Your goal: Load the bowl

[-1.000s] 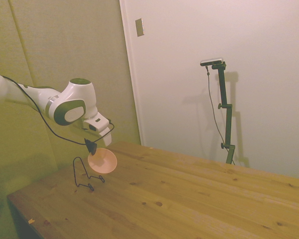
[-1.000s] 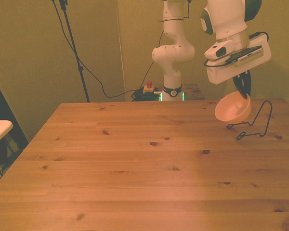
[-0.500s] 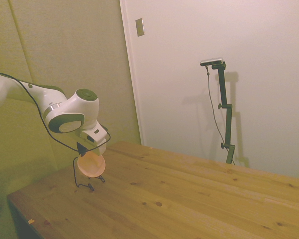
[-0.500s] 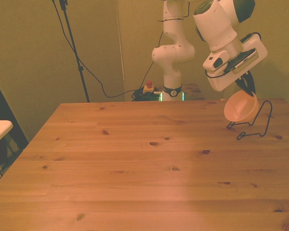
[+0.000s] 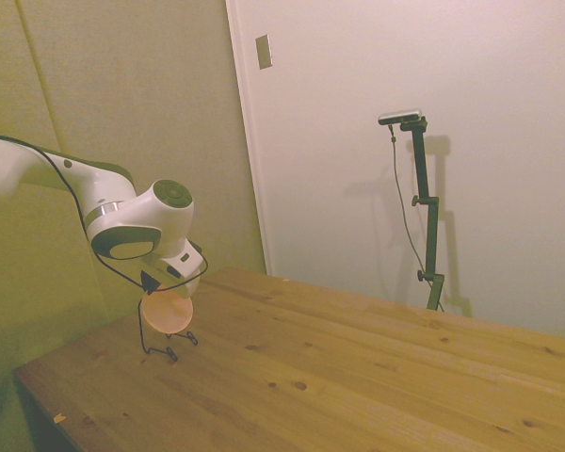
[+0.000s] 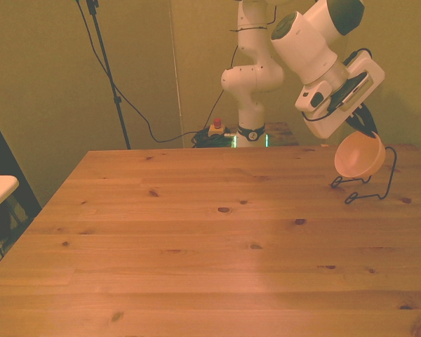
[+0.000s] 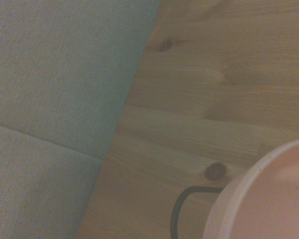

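Side view, from the left: gripper (image 5: 162, 287) has swung back over the wire stand (image 5: 156, 337), clamped on the rim of the bowl (image 5: 167, 313). Bowl now tipped on edge, hanging just above the stand's cradle over the table (image 5: 358, 377). Loading looks close; not yet seated.

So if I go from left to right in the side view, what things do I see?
The white robot arm → the pale peach-orange round bowl at the thin black wire stand → the bare wooden table.
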Motion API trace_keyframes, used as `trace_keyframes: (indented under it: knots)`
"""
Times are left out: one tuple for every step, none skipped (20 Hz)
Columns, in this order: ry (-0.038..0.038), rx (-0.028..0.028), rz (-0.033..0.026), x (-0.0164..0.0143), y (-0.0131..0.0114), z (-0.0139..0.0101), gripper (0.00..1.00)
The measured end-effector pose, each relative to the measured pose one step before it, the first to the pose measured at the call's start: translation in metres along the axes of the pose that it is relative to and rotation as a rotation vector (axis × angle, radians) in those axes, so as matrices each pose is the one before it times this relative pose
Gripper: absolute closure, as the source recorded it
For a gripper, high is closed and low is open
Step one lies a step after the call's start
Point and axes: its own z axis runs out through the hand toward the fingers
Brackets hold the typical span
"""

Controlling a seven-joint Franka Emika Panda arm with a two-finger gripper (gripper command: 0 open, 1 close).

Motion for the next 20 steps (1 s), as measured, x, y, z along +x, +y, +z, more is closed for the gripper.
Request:
trace_keyframes:
  knots:
    - [-0.00640,0.01324,-0.00342,0.00013,0.00407,0.00178,1.00]
    - [-0.00825,0.01042,-0.00448,0.00008,0.00428,0.00166,1.00]
    - [-0.00839,0.01007,-0.00503,0.00014,0.00404,0.00102,1.00]
    - [-0.00420,0.00921,-0.00359,0.00049,0.00377,0.00063,1.00]
    - [-0.00253,0.01169,-0.00607,0.00037,0.00253,0.00047,1.00]
    - [-0.00230,0.01130,-0.00523,0.00050,0.00112,0.00035,1.00]
    - [-0.00271,0.00890,-0.00653,0.00053,0.00050,0.00064,1.00]
    - [-0.00569,0.00998,-0.00348,0.00043,0.00074,0.00122,1.00]
    - [-0.00631,0.00676,-0.00378,0.00048,0.00099,0.00145,1.00]
    - [-0.00437,0.00749,-0.00435,0.00087,0.00108,0.00179,1.00]
    - [-0.00320,0.00511,-0.00240,0.00141,0.00126,0.00210,1.00]
    - [-0.00292,0.00645,0.00013,0.00107,0.00117,0.00220,1.00]
    - [-0.00243,0.00464,-0.00159,0.00123,0.00124,0.00193,1.00]
    - [-0.00114,0.00685,-0.00156,0.00076,0.00081,0.00119,1.00]
    - [-0.00071,0.00427,-0.00169,0.00061,0.00050,0.00083,1.00]
    - [-0.00028,0.00569,0.00007,0.00041,0.00023,0.00058,1.00]
    - [-0.00075,0.00657,-0.00092,0.00033,0.00022,0.00078,1.00]
    - [-0.00172,0.00515,-0.00136,0.00037,0.00056,0.00093,1.00]
    - [-0.00204,0.00564,-0.00133,0.00041,0.00066,0.00099,1.00]
    - [-0.00253,0.00261,-0.00122,0.00041,0.00083,0.00092,1.00]
